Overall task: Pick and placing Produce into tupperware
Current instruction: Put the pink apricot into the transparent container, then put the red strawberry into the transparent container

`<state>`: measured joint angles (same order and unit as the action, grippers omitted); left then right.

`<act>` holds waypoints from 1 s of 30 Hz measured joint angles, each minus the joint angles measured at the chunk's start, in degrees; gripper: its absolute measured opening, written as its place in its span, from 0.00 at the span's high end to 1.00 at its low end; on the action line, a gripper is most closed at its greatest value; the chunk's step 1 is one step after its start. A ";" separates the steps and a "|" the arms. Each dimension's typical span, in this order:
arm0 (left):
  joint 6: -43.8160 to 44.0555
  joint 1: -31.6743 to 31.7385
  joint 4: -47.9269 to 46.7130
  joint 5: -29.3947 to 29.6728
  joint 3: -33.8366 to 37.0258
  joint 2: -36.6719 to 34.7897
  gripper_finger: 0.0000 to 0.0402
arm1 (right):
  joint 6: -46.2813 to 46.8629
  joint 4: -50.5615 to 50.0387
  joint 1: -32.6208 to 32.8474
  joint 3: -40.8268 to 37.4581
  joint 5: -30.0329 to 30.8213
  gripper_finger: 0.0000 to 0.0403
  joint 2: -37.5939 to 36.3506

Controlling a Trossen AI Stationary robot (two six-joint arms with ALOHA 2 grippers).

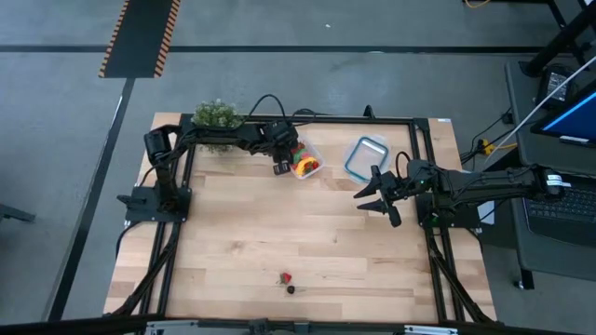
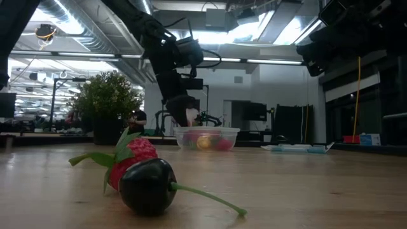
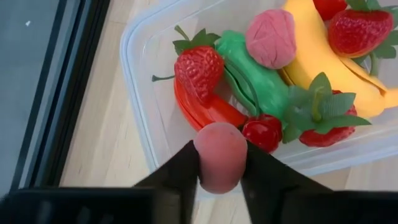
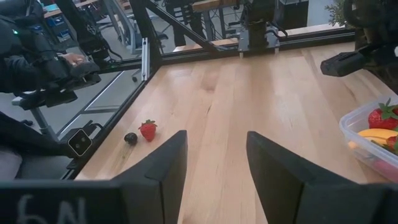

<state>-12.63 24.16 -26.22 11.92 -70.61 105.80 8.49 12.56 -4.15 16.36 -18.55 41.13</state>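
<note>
Tupperware (image 1: pixel 306 163) sits at far side of bench (image 1: pixel 279 242), just right of potted plant (image 1: pixel 216 115). Left end effector (image 1: pixel 281 167) hangs over tub's left rim, fingers clamped on a small pink rounded fruit (image 3: pixel 219 155); it looks egg-shaped w/ long axis running along the fingers, though the grip hides part of it. Inside tub: yellow banana (image 3: pixel 329 53) and green oblong veg (image 3: pixel 255 71) lie side by side, long axes roughly parallel, slanting across the tub. Red pepper (image 3: pixel 202 109) lies under a strawberry (image 3: pixel 199 68); more berries packed round them.

Near edge of bench, centre: loose strawberry (image 1: pixel 286 277) w/ dark cherry (image 1: pixel 291 288) touching it, cherry stem (image 2: pixel 206 196) pointing right in low view.

Right end effector (image 1: pixel 380 197) waits at right side, near blue-rimmed container (image 1: pixel 365 156), fingers apart, holding nothing.
</note>
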 joint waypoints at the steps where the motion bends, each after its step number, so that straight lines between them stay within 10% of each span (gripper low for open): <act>1: 0.01 0.00 0.02 0.00 0.00 0.00 0.72 | 0.01 0.00 -0.01 0.00 0.00 0.59 -0.01; 8: -0.03 -0.27 -0.31 0.01 0.05 -0.87 0.55 | 0.00 0.00 -0.01 0.00 -0.02 0.59 -0.01; 22: 6.31 -4.27 -17.38 -0.88 -8.21 -3.54 0.54 | 1.97 -0.34 -0.01 0.00 -0.04 0.59 -0.01; 30: 9.56 -13.09 -2.03 -11.30 0.43 -12.61 0.53 | 4.56 -1.53 0.01 0.02 -0.17 0.59 1.03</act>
<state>-3.07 11.07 -28.25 0.62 -70.18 93.19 13.05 11.03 -4.14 16.38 -18.72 42.16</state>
